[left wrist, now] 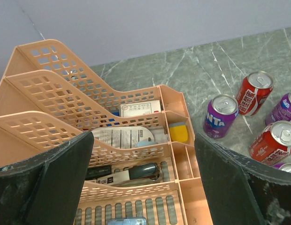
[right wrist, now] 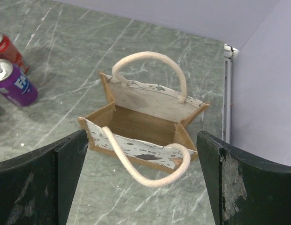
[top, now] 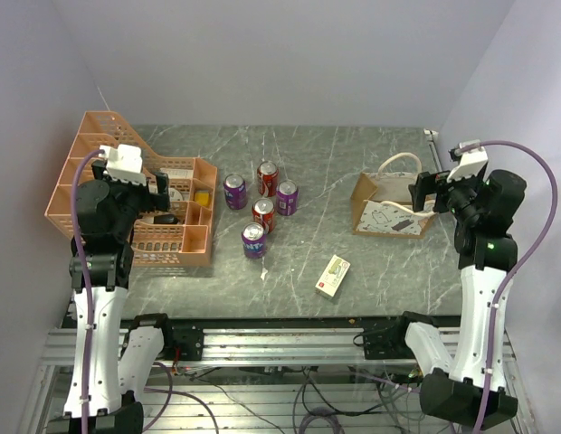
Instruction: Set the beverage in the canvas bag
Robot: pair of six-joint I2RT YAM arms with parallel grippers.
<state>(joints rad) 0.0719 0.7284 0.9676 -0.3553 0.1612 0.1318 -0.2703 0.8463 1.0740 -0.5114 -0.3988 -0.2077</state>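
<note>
Several beverage cans stand mid-table: purple cans (top: pixel 234 191), (top: pixel 287 196), (top: pixel 253 240) and red cans (top: pixel 267 177), (top: pixel 263 214). The left wrist view shows purple cans (left wrist: pixel 220 116) and red cans (left wrist: pixel 254 93). The canvas bag (top: pixel 392 204) stands open and empty at the right; it also shows in the right wrist view (right wrist: pixel 144 125), with one cream handle drooping forward. My left gripper (top: pixel 160 193) is open above the orange rack. My right gripper (top: pixel 422 193) is open, held above the bag's right side, empty.
An orange mesh rack (top: pixel 113 172) with stationery fills the left side of the table (top: pixel 353 154); it also shows in the left wrist view (left wrist: pixel 136 154). A small white box (top: pixel 333 276) lies near the front edge. Walls close in the back and right.
</note>
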